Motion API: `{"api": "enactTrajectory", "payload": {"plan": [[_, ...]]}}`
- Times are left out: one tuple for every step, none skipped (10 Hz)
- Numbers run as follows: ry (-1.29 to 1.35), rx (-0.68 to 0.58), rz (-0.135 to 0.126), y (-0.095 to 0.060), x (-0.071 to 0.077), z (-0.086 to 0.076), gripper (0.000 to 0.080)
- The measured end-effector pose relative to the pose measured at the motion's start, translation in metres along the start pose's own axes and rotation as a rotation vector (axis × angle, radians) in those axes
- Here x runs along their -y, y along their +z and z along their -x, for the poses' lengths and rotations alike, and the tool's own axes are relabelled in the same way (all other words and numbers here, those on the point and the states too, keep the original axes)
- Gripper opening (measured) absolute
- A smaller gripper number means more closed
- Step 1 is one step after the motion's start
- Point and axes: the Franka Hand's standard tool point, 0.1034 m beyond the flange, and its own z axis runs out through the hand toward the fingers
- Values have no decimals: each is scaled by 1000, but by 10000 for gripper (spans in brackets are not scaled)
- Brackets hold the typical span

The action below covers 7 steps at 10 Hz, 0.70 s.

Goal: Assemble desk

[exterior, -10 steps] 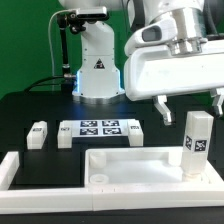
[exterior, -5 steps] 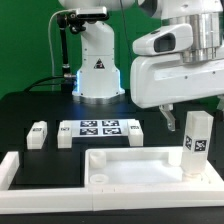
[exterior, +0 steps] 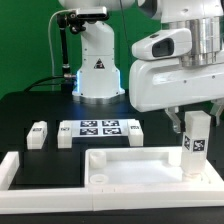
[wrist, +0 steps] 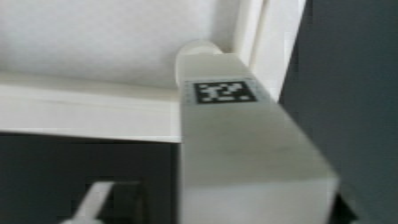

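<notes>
The desk panel (exterior: 140, 165) lies flat at the front, a wide white rimmed rectangle. One white leg post (exterior: 195, 145) stands upright on its corner at the exterior view's right, with a tag on its side. My gripper (exterior: 196, 119) is open and has come down round the top of this post. One finger (exterior: 172, 122) shows beside the post with a gap between them; the other shows on the post's far side. In the wrist view the post (wrist: 240, 150) fills the middle with its tag (wrist: 224, 92), one pale finger (wrist: 93, 203) stands apart from it, and the panel (wrist: 89, 60) lies behind.
The marker board (exterior: 100, 128) lies behind the panel. Short white leg posts lie beside it: one (exterior: 38, 134) at the exterior view's left, another (exterior: 66, 137) at the board's end. White L-shaped border bars (exterior: 18, 172) frame the front. The robot base (exterior: 97, 65) stands at the back.
My gripper has moved down and toward the exterior view's right, and its finger now sits level with the top of the upright leg post. The post's top has shifted slightly left; the other parts have not moved.
</notes>
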Motion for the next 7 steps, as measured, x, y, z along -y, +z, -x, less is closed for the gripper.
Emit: {"api": "enactTrajectory", "payload": {"plan": [[65, 0, 0, 0, 0, 0, 287], [123, 0, 0, 0, 0, 0, 288], [204, -1, 2, 0, 0, 0, 288], [315, -2, 6, 0, -2, 0, 288], [438, -2, 12, 0, -2, 1, 288], [567, -4, 17, 0, -4, 1, 288], [689, -5, 6, 1, -8, 1, 288]]}}
